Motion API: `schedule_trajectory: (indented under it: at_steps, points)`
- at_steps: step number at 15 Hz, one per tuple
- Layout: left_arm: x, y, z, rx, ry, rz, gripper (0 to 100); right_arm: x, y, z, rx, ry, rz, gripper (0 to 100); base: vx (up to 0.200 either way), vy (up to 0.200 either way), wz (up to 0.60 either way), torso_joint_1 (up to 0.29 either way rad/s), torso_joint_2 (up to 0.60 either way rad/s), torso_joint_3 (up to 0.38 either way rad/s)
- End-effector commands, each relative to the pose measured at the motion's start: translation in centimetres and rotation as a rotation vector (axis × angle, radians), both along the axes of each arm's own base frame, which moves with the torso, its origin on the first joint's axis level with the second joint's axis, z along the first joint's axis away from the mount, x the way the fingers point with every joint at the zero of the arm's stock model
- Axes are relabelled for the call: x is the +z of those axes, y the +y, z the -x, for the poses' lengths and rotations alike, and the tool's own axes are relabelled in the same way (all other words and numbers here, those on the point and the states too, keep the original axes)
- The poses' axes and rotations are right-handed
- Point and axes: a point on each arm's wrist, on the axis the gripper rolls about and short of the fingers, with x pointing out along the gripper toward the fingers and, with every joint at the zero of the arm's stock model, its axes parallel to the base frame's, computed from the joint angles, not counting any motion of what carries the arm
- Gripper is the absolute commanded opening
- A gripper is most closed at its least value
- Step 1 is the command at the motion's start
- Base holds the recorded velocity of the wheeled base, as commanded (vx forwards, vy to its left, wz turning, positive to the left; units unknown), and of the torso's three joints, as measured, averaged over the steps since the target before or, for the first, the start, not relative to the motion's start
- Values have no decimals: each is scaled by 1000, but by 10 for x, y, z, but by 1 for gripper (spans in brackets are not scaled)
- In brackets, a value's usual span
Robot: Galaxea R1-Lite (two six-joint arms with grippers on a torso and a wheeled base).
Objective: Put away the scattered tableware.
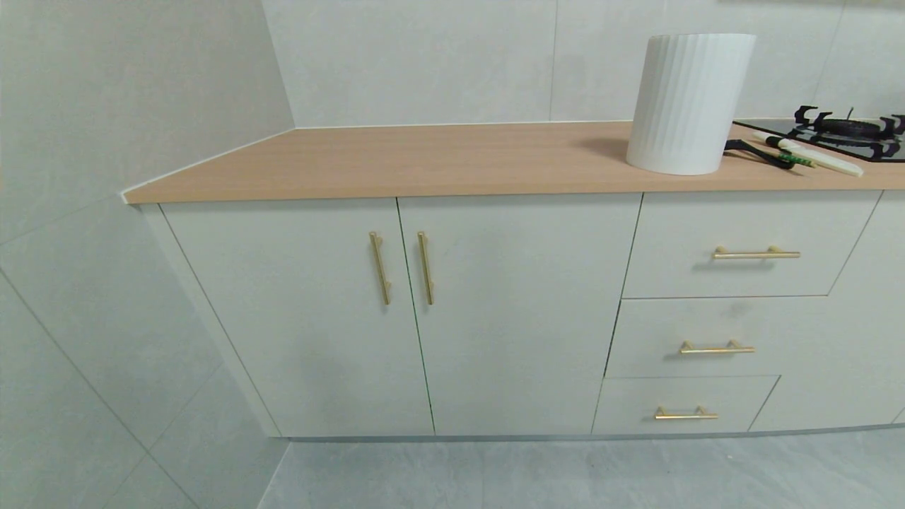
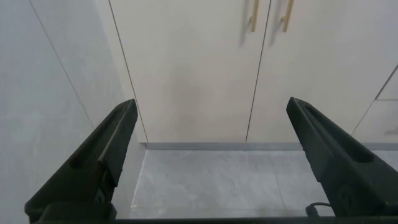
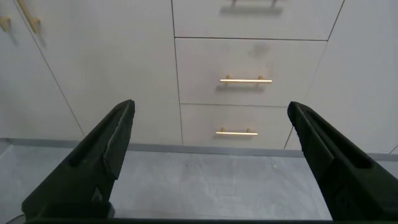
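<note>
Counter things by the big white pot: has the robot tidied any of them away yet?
Not yet, it seems. Done: nothing; the utensils lie on the counter beside the white holder. In hand: nothing; the left hand and right hand are open and empty, down by the closed cabinet doors and drawers. Left: picking up each utensil and putting it away, perhaps into the holder.

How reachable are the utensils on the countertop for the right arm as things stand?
Probably not yet: the right gripper hangs open low before the drawers, while the utensils lie on the countertop above.
</note>
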Motion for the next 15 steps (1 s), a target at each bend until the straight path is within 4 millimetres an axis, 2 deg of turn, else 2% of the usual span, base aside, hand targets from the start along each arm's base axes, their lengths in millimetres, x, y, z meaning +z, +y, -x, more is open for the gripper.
schedule_trajectory:
  at_steps: [1,15]
  points:
    - [0,0,0,1,0,0,100,0,0,0,3,2,27,100,0,0,0,0,0,0]
    - [0,0,0,3,0,7,100,0,0,0,3,2,-1,100,0,0,0,0,0,0]
